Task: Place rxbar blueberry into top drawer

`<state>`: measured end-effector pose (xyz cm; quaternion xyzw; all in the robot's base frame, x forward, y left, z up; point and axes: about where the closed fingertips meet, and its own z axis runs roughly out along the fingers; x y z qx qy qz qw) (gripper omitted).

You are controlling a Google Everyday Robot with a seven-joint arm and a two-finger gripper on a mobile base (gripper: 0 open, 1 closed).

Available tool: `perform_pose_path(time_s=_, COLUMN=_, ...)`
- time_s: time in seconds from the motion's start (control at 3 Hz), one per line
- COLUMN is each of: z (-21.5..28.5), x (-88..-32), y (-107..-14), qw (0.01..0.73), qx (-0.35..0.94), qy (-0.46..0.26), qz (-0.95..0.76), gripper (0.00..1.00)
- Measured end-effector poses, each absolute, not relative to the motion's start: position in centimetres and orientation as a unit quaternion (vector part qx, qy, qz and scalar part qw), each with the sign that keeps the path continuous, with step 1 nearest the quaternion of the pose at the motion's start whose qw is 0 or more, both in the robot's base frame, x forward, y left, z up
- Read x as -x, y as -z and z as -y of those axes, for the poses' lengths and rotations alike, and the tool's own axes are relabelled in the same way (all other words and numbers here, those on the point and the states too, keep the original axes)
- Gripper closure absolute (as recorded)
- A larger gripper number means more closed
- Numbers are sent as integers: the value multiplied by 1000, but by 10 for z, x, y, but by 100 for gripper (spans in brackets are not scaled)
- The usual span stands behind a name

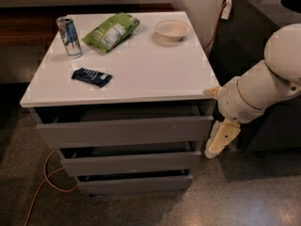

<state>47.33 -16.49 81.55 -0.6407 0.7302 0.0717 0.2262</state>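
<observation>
Can point(69, 36) stood at the far left of the white surface point(150, 74), about 11 o'clock from the bar. The rxbar blueberry point(91, 77) lay flat on the surface's left front part, apart from everything else. Its long axis ran close to the 9-to-3 line, with the right end dipped slightly toward 4. Green chip bag point(112, 29) was at the bar's 1 o'clock, well apart. Under the front edge the top drawer point(124, 131) showed its grey front a little forward of the surface, with a dark gap above it. I judged it only barely open, not enough to drop a bar in. Bowl point(172, 29) sat at the back right.

My tool point(211, 150) hung off the cabinet's right front corner, at about surface level and just beside the drawer's right end, pointing down toward 7 o'clock. I could not tell whether it was wide or narrow, and it held nothing that I could see.

Key relation: the bar lay at the tool's 10 o'clock, on the surface and well apart across the drawer's width. The drawer front was much nearer, at 9 o'clock. I judged the drawer came first, then the bar, gripped across its short side.
</observation>
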Motion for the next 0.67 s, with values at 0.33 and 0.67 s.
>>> perform_pose_path(time_s=0.33, z=156, x=-476, y=-801, qw=228, qx=650, qy=-79, qz=-721, gripper=0)
perform_pose_path(time_s=0.67, z=147, x=-479, y=-787, qw=230, qx=659, qy=-84, qz=-712, gripper=0)
